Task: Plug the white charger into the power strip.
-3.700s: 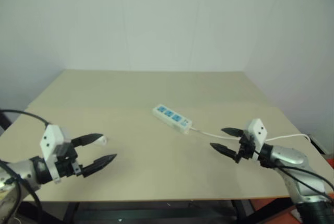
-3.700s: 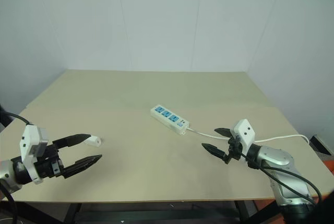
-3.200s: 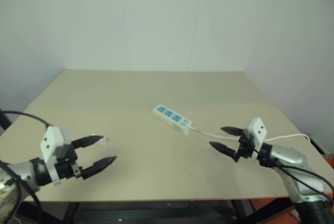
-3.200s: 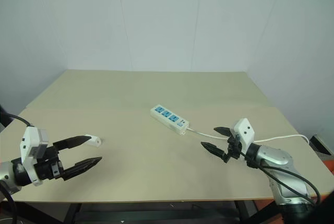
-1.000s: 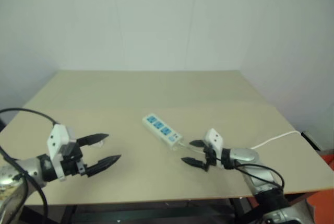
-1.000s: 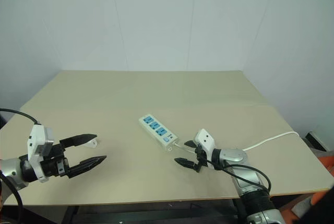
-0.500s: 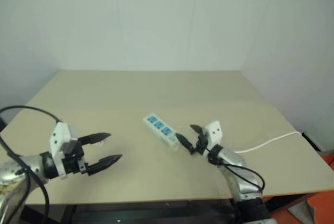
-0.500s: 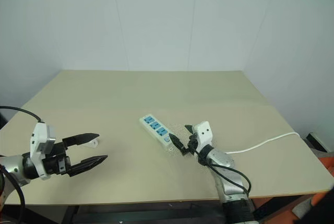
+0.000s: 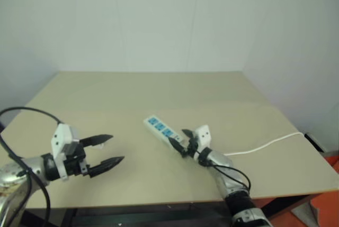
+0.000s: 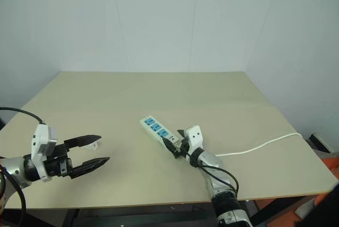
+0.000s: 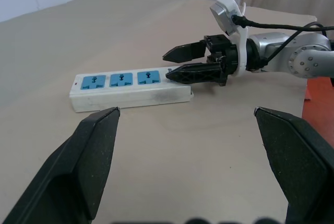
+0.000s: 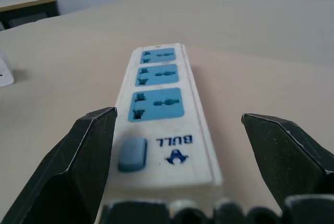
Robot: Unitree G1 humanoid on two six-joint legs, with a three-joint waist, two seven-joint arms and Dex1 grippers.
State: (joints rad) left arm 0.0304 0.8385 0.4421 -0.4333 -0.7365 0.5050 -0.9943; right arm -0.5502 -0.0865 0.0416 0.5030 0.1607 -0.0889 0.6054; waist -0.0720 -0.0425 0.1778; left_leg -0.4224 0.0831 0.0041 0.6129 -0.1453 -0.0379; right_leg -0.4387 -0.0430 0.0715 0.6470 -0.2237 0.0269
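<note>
Since earlier, right pincer (image 9: 178,142) swung to power strip (image 9: 160,129) cord end at frame centre, apart, straddling it. Left pincer (image 9: 108,150) apart, empty; white charger (image 10: 94,144) ungrabbed.

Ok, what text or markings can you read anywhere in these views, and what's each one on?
"BULL", next to a small blue logo mark: printed on the power strip at its switch end, beside the grey-blue switch; read in the right wrist view.
No other text is legible: the strip's sockets carry no readable marks, and the charger shows none.
</note>
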